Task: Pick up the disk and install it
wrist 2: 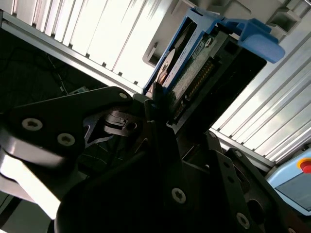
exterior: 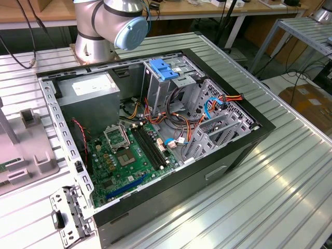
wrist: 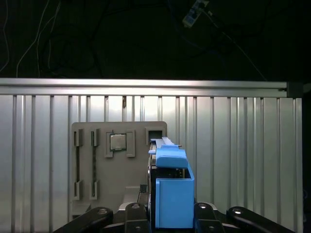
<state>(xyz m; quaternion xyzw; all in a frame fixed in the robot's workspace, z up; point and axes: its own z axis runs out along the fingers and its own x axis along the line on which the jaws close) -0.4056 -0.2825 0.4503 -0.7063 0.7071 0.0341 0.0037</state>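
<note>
Now end effector (wrist: 170, 212) clamped on disk (wrist: 173, 187), jaws narrowly parted around it; ribbed table (wrist: 243, 145) beyond.

Disk (wrist 2: 187, 63) lower end hidden behind claw (wrist 2: 163, 99) body; arm (exterior: 111, 23) cut off by exterior view's upper edge.

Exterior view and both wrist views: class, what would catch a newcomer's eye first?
In the exterior view, the open computer case with its green motherboard lies on the ribbed metal table. In the first wrist view, the disk with bright blue rails stands gripped in the tool.
</note>
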